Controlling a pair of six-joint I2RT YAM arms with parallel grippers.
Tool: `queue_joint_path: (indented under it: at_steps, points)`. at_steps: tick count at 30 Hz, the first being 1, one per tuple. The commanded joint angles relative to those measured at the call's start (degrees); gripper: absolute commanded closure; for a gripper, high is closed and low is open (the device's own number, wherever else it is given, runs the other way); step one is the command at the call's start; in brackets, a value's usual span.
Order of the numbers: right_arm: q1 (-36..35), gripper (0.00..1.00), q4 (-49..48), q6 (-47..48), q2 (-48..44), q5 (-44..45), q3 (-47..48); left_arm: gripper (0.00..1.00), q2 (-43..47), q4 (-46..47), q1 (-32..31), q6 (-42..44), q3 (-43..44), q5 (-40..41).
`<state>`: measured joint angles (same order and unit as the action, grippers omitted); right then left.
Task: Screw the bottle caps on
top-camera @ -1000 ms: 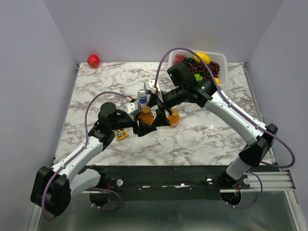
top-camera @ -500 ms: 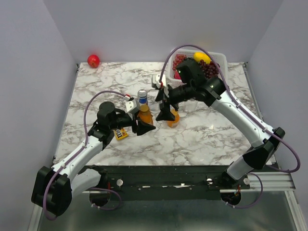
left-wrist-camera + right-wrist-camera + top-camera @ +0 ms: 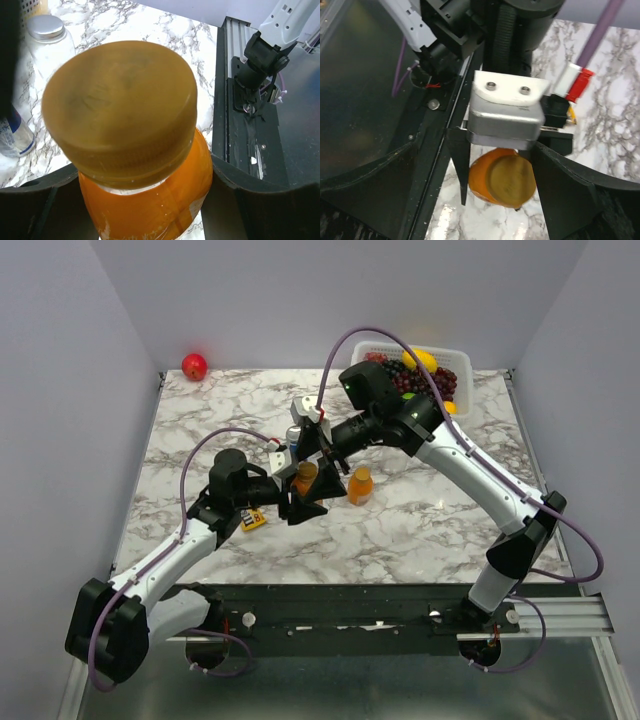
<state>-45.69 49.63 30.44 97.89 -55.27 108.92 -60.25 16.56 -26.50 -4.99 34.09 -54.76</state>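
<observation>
My left gripper is shut on the body of a stubby bottle of orange liquid and holds it upright; its orange-gold cap sits on the neck. In the left wrist view the bottle fills the space between the fingers of that gripper. My right gripper is open just above it, its fingers wide on either side of the cap. A second capped orange bottle stands free to the right. The clear jar carries its silver lid.
A blue-and-silver can stands just behind the held bottle. A white basket of fruit is at the back right. A red apple lies at the back left. A small yellow object lies by the left wrist.
My right gripper has moved a little to the right and back over the bottle in my left gripper. The left gripper has kept its hold and barely moved.
</observation>
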Motion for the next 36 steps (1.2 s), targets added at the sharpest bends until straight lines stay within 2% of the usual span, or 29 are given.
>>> queue_joint_path:
  at_steps: [1,19,27,36]
  points:
    - [-0.9,0.00,0.3,-0.8,0.1,-2.3,-1.3,1.00,0.2,0.3,-0.2,0.9,1.6,-1.3]
    - [-0.8,0.00,0.4,0.8,-0.9,4.8,-5.3,1.00,1.0,1.5,0.8,-0.2,1.3,-0.5]
    - [-0.7,0.00,0.0,0.8,-4.2,7.4,-8.5,1.00,1.2,5.2,3.5,-3.9,-0.4,1.0]
    - [-0.1,0.00,1.9,1.6,-11.0,15.6,-15.2,1.00,1.3,2.8,4.0,-1.8,-0.9,1.9]
